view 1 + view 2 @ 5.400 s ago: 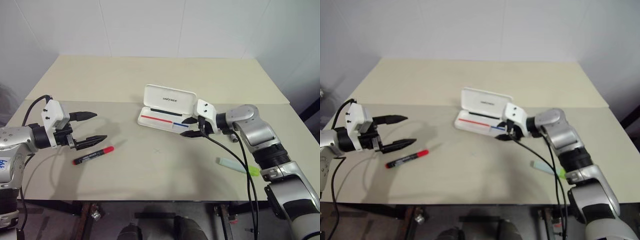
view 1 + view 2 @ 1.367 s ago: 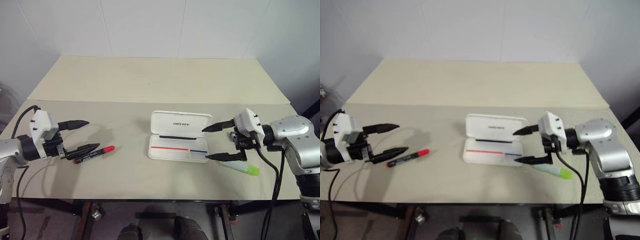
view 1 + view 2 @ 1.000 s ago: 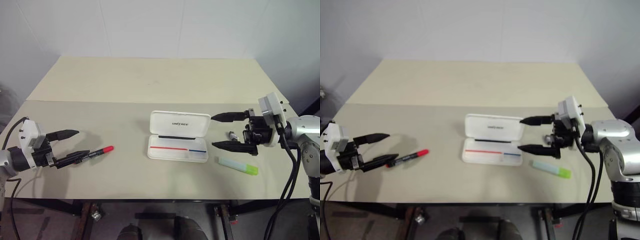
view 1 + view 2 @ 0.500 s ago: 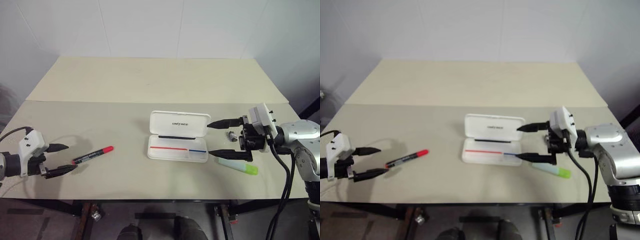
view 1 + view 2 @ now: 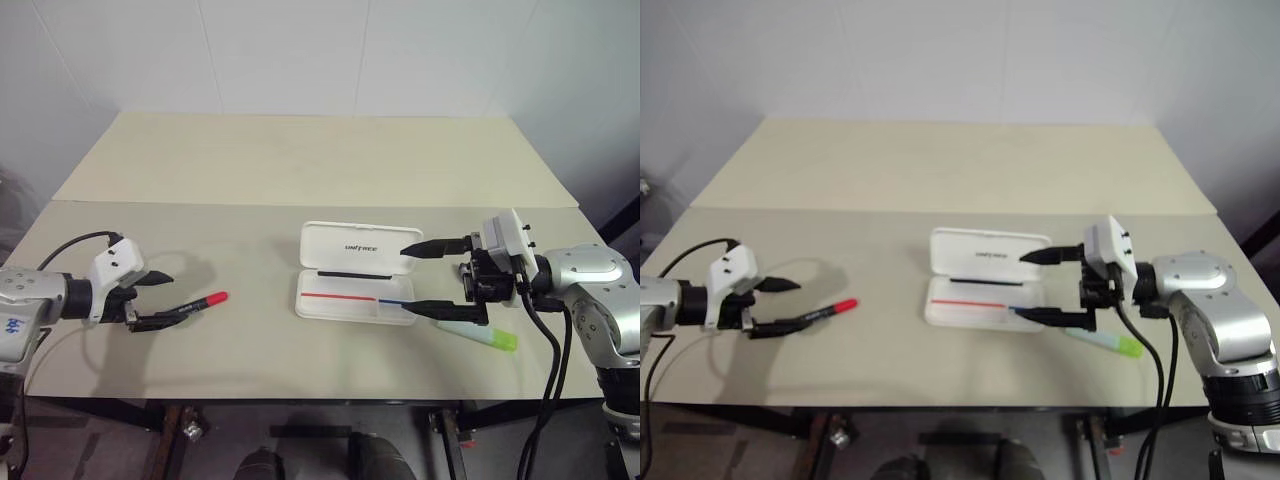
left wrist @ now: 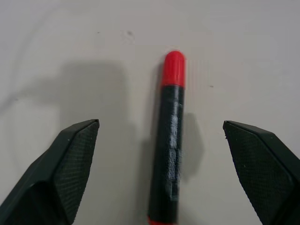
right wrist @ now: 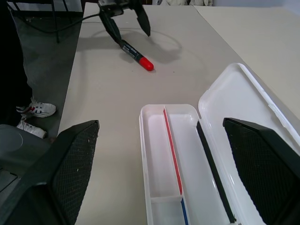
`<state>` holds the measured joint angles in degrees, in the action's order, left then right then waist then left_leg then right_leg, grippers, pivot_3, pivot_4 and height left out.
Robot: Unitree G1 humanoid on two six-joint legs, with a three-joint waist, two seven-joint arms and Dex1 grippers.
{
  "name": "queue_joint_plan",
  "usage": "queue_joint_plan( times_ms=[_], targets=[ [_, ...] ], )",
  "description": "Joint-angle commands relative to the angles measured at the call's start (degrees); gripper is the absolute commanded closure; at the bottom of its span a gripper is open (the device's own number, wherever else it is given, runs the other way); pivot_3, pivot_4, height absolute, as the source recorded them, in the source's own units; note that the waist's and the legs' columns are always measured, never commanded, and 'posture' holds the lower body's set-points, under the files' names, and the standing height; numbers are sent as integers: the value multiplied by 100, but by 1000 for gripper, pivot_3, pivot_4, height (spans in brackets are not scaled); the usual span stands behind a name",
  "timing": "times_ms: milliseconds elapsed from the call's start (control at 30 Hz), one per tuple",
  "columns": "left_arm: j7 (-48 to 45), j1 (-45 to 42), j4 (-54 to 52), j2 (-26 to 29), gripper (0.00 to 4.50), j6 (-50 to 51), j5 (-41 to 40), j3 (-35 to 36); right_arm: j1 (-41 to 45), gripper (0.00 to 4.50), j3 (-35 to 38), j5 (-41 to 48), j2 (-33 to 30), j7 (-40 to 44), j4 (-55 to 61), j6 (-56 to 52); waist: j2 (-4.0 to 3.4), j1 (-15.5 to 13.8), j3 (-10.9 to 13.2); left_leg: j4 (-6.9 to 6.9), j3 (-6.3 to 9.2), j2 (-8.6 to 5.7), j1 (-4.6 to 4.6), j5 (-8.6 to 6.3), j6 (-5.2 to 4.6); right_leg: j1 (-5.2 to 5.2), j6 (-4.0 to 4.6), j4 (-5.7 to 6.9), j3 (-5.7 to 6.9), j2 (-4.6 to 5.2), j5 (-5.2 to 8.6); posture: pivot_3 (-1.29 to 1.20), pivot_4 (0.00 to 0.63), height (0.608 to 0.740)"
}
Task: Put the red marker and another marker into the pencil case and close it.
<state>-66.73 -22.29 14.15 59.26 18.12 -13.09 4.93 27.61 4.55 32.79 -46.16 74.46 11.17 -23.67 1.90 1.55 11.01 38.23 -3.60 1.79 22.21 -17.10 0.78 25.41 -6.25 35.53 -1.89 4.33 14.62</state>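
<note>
Left gripper [image 6: 159,140] stands apart around the red marker [image 6: 169,136], left of the case [image 5: 357,272]; light, stiff, probably slippery: grip mid-barrel.

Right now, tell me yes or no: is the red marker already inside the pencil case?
No. The red marker lies on the table between the open left gripper's fingers, apart from the open pencil case.

White case [image 5: 358,272] — red and blue stripe inside; marker [image 6: 169,140] black with red cap; highlighter [image 5: 480,335] mint, yellow-green cap; beige desk [image 5: 300,160].
</note>
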Motion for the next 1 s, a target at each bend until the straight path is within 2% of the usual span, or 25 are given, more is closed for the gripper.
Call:
queue_joint_plan(
  times_ms=[33, 367, 767, 800, 1000],
  targets=[
    [29, -347, 421, -94, 0, -279, 292, -238, 32, 19, 90, 136, -4, -86, 226, -10, 0, 5, 0, 2, 0, 0, 0, 0, 0, 0, 0, 0, 0, 0, 0, 0, 150, 740],
    [29, -614, 1000, -382, 0, -701, 610, -599, -43, 19, 178, 251, -42, -245, 413, -75, 1, -1, -1, -1, 0, 1, 2, 0, 0, 0, -2, 3, -1, -1, -1, 0, 150, 740],
    [89, -425, 819, -470, 3781, -837, 652, -506, -12, 0, 163, 252, -51, -310, 378, -28, 1, -4, -1, 13, 2, 0, -4, 5, -1, 0, -2, 21, -2, 1, -1, 0, 150, 740],
    [86, -392, 788, -467, 3936, -843, 638, -485, -6, 0, 154, 243, -44, -307, 362, -17, 1, -4, -1, 13, 2, 0, -5, 5, -1, 0, -2, 22, -2, 1, -1, 0, 150, 740],
    [-20, -360, 519, -398, 3935, -874, 515, -343, 49, 0, 84, 149, -12, -263, 177, 94, 1, -2, -1, 12, 2, 0, -4, 5, -1, 0, -2, 20, -3, 1, -1, 0, 150, 740]
  ],
)
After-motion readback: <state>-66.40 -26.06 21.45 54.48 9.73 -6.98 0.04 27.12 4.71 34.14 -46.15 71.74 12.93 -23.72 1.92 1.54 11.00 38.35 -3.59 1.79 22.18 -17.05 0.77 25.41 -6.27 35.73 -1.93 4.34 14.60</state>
